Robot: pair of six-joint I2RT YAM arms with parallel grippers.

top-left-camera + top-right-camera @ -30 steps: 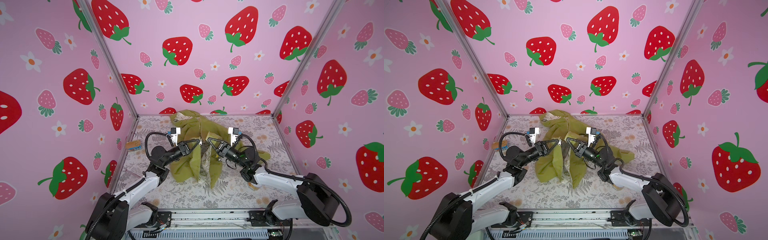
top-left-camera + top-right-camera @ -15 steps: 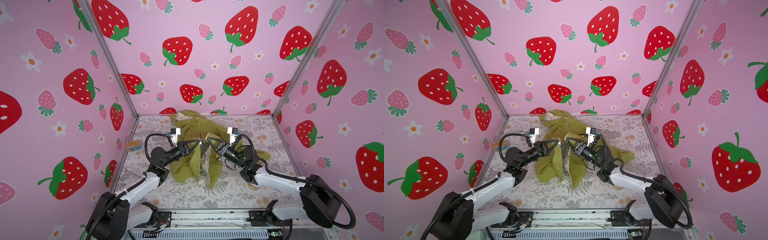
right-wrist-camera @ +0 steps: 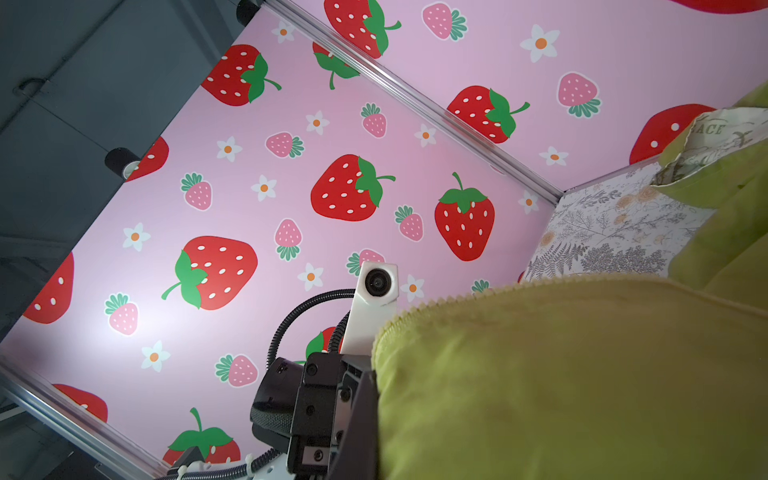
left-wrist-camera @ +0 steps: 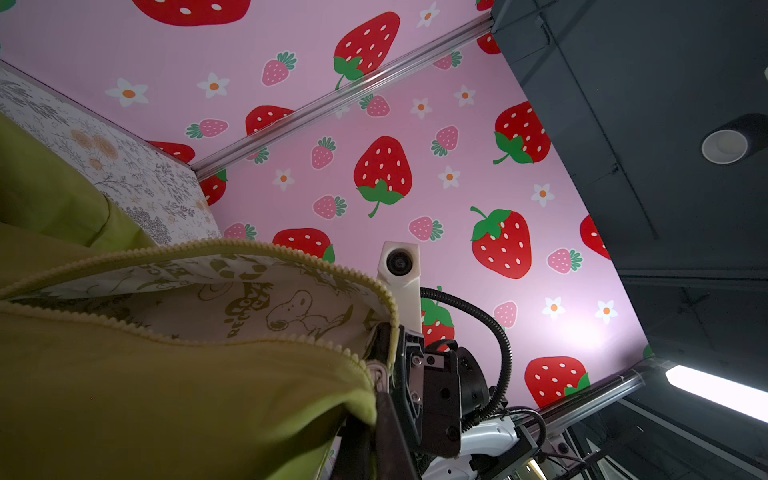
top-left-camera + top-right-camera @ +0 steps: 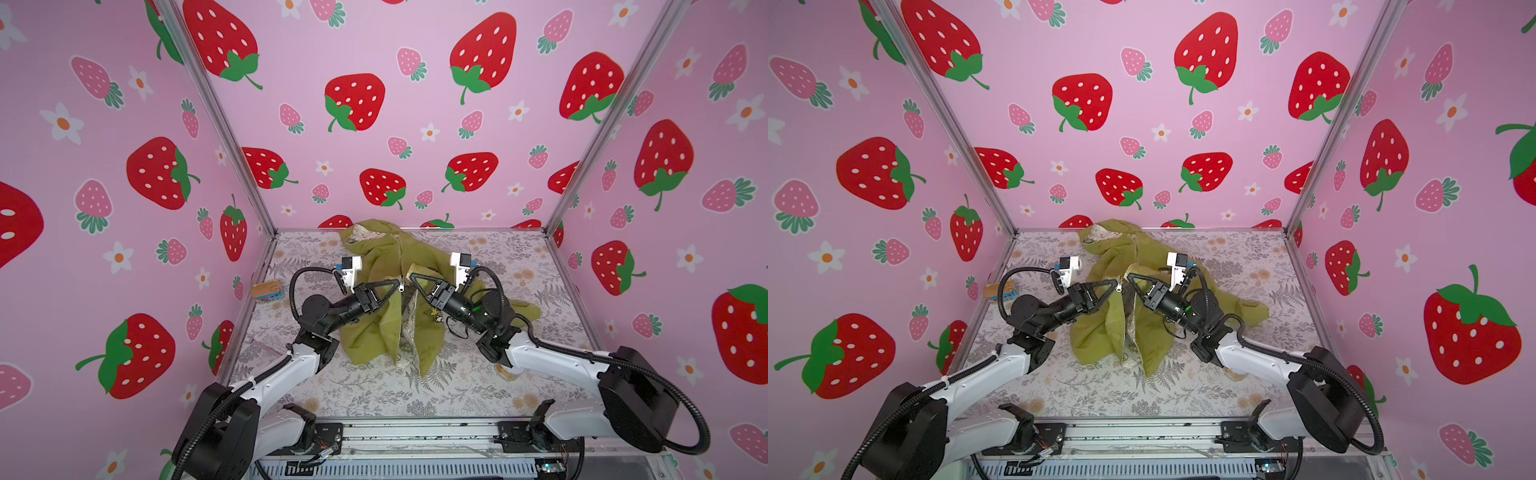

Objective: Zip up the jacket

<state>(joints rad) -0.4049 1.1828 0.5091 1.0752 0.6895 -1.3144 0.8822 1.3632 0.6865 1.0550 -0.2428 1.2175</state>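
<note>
Shows green jacket [image 5: 374,332] half raised off floral surface [image 5: 457,395], left pincer [image 5: 397,284] and right pincer [image 5: 413,277] each clamped tight on a front edge, tips nearly meeting.

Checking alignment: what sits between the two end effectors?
The jacket: its zipper pull and a strip of fabric, in both top views.

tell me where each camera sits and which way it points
Both top views: high over the table's front, looking down; both arms show, left claw and right claw gripping the jacket.
Left wrist: on the left arm, tilted up across the jacket's zipper edge toward the right arm's camera.
Right wrist: on the right arm, tilted up past the jacket toward the left arm's camera.
Shared: wrist views face each other; all show the jacket.
</note>
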